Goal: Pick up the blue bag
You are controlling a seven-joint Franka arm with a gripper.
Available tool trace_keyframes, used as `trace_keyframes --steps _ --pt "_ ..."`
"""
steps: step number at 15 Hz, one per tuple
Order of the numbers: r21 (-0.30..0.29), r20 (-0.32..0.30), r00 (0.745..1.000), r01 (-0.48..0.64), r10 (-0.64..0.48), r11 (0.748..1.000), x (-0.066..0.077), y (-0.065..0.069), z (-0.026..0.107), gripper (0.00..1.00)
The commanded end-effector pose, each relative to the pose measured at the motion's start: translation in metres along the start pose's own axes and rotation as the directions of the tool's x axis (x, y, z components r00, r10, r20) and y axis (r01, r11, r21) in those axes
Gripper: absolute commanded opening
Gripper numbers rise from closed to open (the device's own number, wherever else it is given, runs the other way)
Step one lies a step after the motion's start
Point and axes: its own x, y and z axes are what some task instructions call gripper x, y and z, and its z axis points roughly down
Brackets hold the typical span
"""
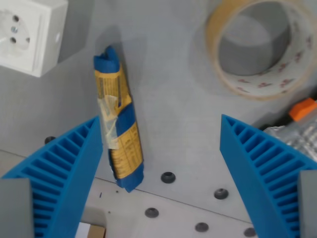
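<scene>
The blue bag (119, 119) is a rolled blue and yellow packet with clear tape around its middle, lying lengthwise on the grey table at the wrist view's left of centre. My gripper (161, 131) is open above the table, its two ribbed blue fingers wide apart. The left finger (64, 173) has its tip right beside the bag's lower half, seemingly touching its edge. The right finger (262, 168) stands far from the bag. Most of the bag lies just inside the left finger, not centred in the gap.
A white wall socket (27, 32) sits at the top left. A roll of tan tape (260, 47) lies at the top right. An orange and silver object (299, 124) shows at the right edge. Screw holes (168, 177) dot the table's near edge.
</scene>
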Motion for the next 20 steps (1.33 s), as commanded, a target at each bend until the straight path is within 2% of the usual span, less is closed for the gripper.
trace_keyframes --steps 1,4,12,20 --pt "-0.104 -0.124 0.987 0.09 -0.103 0.99 -0.012 -0.012 0.013 1.0" --pt "-0.094 -0.101 0.988 0.11 -0.119 0.989 -0.014 -0.016 0.025 1.0" --pt "-0.099 -0.094 0.985 0.135 -0.144 0.986 -0.026 -0.035 0.057 1.0" --pt "-0.094 -0.089 0.986 0.131 -0.139 0.987 -0.033 -0.042 0.064 1.0"
